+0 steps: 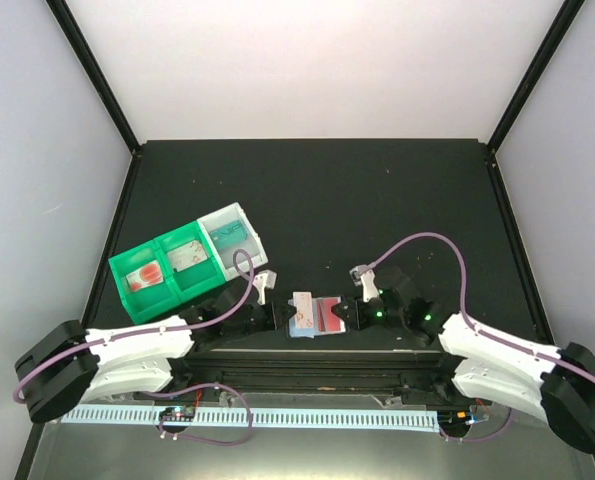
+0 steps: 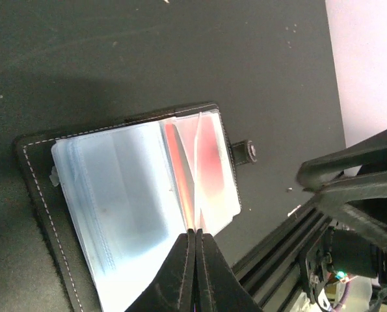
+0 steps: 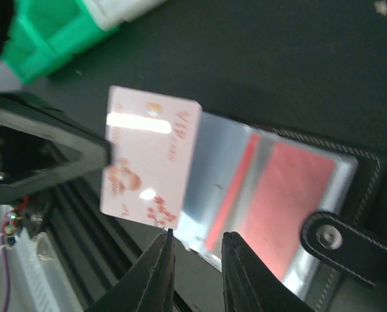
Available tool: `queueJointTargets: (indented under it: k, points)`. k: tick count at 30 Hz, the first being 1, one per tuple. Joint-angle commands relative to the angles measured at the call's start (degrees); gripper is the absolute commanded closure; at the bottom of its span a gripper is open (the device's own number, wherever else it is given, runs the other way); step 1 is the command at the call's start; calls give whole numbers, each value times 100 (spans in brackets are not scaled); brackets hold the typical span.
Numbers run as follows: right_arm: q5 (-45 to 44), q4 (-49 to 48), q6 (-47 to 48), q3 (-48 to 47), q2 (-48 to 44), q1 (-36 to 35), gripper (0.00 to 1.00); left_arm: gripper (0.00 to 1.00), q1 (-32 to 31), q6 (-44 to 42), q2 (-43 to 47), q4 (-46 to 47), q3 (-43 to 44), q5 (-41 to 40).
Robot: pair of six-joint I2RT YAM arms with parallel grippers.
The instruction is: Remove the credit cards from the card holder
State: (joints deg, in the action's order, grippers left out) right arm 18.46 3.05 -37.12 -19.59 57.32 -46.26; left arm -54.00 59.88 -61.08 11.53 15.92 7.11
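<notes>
We are finding the job partway: left gripper (image 2: 195, 231) pinching the whitish card above the card holder (image 2: 115, 195), right gripper (image 3: 196, 237) gaping narrowly, empty, beside the whitish card (image 3: 147, 156), red card (image 3: 297, 188) sitting inside.

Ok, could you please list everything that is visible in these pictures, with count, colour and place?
card holder: one, black cover, pale-blue sleeves, open, front centre.
whitish card: one, reddish print, held in the left gripper above the card holder.
red card: one, inside a sleeve.
green tray: one, two compartments, left side.
white bin: one, against the tray's far-right end.
table: one, black.
left gripper: black, shut on the whitish card.
right gripper: black, open, near the whitish card.
</notes>
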Motion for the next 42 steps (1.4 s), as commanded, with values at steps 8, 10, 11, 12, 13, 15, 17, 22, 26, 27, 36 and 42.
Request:
queueJointTargets:
  k: [8,10,11,12,13,15,17,22,26,27,36,42]
  points:
    - [505,-1109,-1307,380,-1062,-9,58,98,52,-101,1295,301,-304,368]
    - [618,-1629,-1701,553,-1068,-19,52,98,53,92,1539,575,-440,366]
    - [643,-1798,-1820,587,-1065,-17,48,98,51,188,1643,676,-489,357]
    - [660,-1924,-1909,601,-1055,-20,46,98,54,229,1739,732,-510,334]
    - [699,-2067,-1984,624,-1040,-16,43,98,55,253,1849,755,-511,322]
    - [819,-2357,-2141,643,-980,-21,39,99,51,285,2002,792,-511,300]
    - [993,-2615,-2240,644,-861,-22,38,98,48,320,2114,819,-516,276]
    - [1294,-3064,-2208,664,-563,-21,36,98,51,477,2224,1035,-598,247]
    - [1517,-3523,-2315,743,-364,-27,36,98,53,590,2118,1318,-640,343]
    - [1597,-3613,-2340,735,-309,-44,37,99,51,619,2070,1377,-638,366]
    - [1777,-3822,-2341,703,-107,-117,62,98,48,776,1794,1834,-708,494]
    - [1803,-3565,-2077,700,-261,-119,91,99,49,788,1797,1737,-706,501]
